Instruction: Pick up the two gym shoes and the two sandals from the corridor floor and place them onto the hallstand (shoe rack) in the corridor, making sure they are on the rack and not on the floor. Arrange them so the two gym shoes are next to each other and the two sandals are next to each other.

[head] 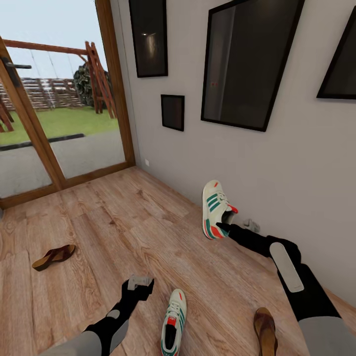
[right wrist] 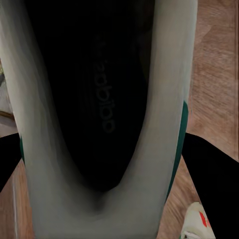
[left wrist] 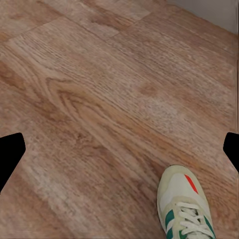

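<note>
arms: black, grey upper sleeves | right forearm (head: 287, 267): pale oblong panel (lengthwise)

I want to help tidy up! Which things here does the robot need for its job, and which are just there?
For the job:
- held gym shoe, in the right gripper
- gym shoe on the floor
- sandal by the door
- sandal near the right arm

Just there:
- dark picture frames
- glass door
- swing set outside

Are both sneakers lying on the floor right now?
No, the right gripper holds one sneaker up near the wall; the other sneaker lies on the floor.
</note>
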